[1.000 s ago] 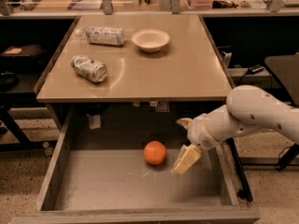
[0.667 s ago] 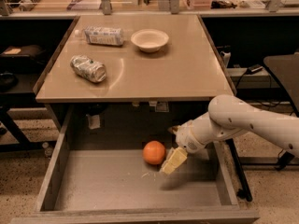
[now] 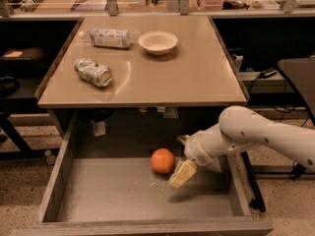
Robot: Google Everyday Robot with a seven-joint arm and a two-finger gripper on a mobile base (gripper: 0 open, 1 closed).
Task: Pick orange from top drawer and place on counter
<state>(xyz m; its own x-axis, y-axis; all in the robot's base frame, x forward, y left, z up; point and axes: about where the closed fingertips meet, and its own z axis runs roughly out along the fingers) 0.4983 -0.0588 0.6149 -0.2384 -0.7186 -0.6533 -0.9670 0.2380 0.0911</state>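
The orange (image 3: pixel 162 161) lies on the grey floor of the open top drawer (image 3: pixel 123 195), near its middle and toward the back. My gripper (image 3: pixel 180 174) hangs inside the drawer at the end of the white arm, which reaches in from the right. Its pale yellowish fingers (image 3: pixel 183 173) sit just right of the orange, touching or almost touching it. The tan counter (image 3: pixel 197 68) spreads above the drawer.
On the counter stand a white bowl (image 3: pixel 157 42), a crushed silver can (image 3: pixel 93 72) lying on its side, and a pale packet (image 3: pixel 110 37) at the back left. Low grey drawer walls (image 3: pixel 55 176) bound the orange on the left, right and front. A black chair (image 3: pixel 300 77) stands at the right.
My gripper and arm have moved left inside the drawer, from well right of the orange to right beside it. The orange has not moved.
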